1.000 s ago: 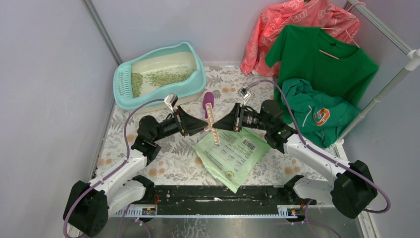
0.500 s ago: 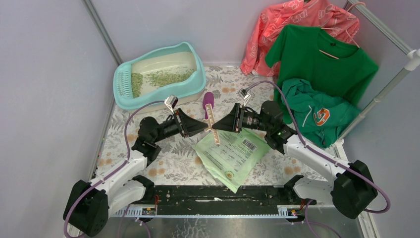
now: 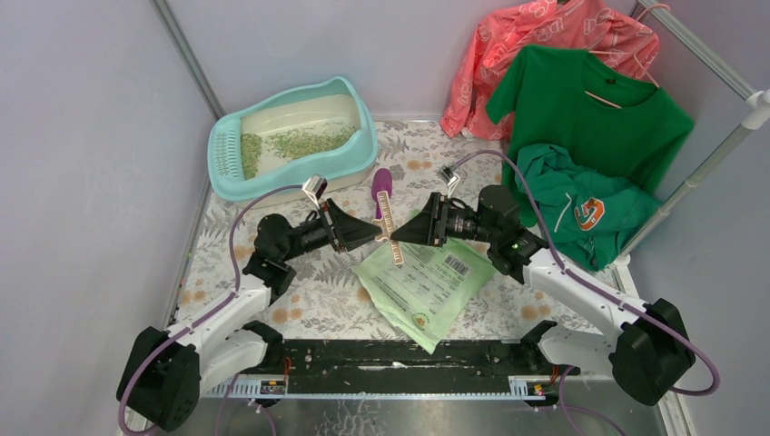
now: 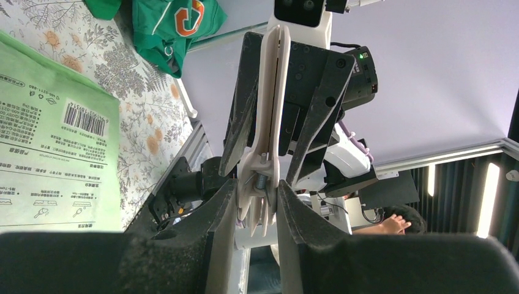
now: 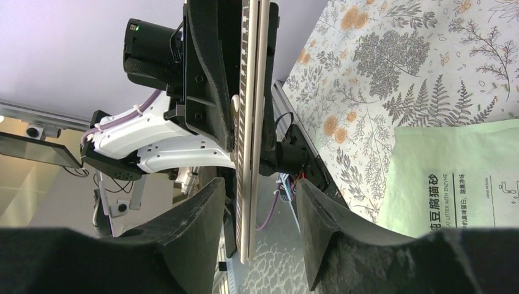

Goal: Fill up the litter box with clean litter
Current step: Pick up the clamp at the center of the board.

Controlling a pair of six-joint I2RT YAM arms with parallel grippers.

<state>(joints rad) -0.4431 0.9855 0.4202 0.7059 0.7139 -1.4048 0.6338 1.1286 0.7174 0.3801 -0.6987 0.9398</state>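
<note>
Litter box [image 3: 361, 153]: at the far left corner of the tabletop [image 3: 318, 291], close behind the left arm.
Clean litter [image 3: 300, 143]: a thin pale-green patch on the basin floor, running from the grate end toward the middle.
Left arm [image 3: 227, 309]: stretched forward, its forearm turned inward, its wrist pointing right toward the centre.
Left jaws: pinching the sprung hinge end of a cream clip [image 3: 390, 232].
Right arm [image 3: 572, 286]: mirrors the left, with its wrist pointing left, nose to nose with the other.
Right jaws: spread, one finger on each side of the clip's long strip, with a gap on both sides.
Green bag [image 3: 427, 286]: flat on the tabletop, below the meeting point.
Purple scoop [image 3: 382, 182]: just beyond the clip.
</note>
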